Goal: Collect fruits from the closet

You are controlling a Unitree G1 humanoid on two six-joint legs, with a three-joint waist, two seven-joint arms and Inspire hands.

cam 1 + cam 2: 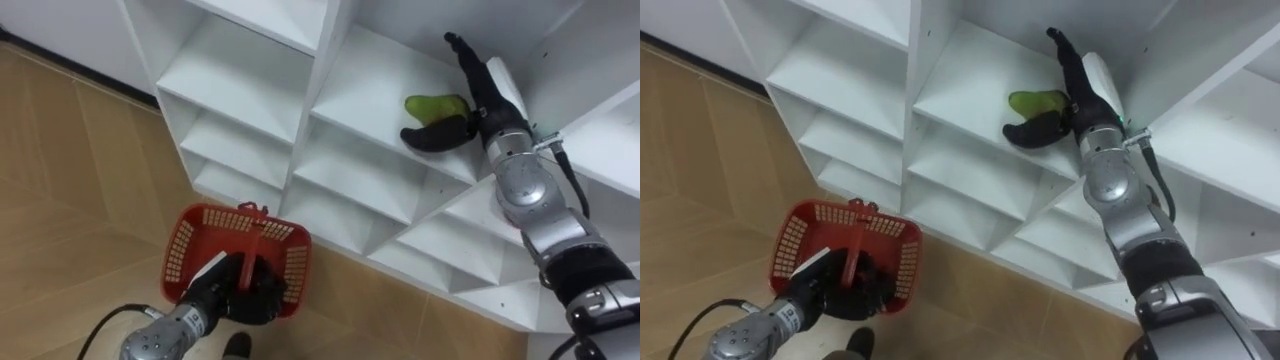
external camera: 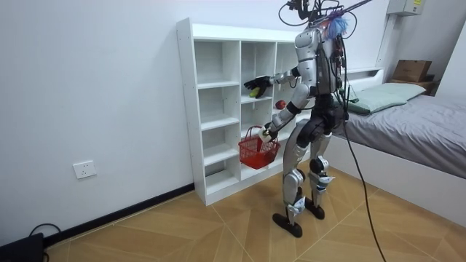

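1. Green fruit point(image 1: 437, 104) lies on the white floor of an upper compartment of the closet point(image 1: 250, 110). In the room view that compartment is in the second column from the room view's left.
2. The right hand point(image 1: 484, 100) is inside that compartment, right at the fruit. Its fingers point(image 1: 465, 55) run straight out past the fruit towards the back wall, and the thumb lies on the near side, so the fruit sits between thumb and fingers. The hand is spread wide rather than clenched (I cannot tell whether the thumb actually touches the fruit).
3. The left hand point(image 1: 245, 292) is low in front of the bottom shelves, with its fingers curled tight round the handle of the red basket point(image 1: 180, 250). The basket hangs just beside the closet's lower compartments, above the wooden floor point(image 1: 70, 150).
4. In the room view the robot stands upright close to the closet and faces it — right arm raised to shelf height, left arm bent down with the basket. A bed point(image 2: 429, 131) stands behind it on the room view's right.
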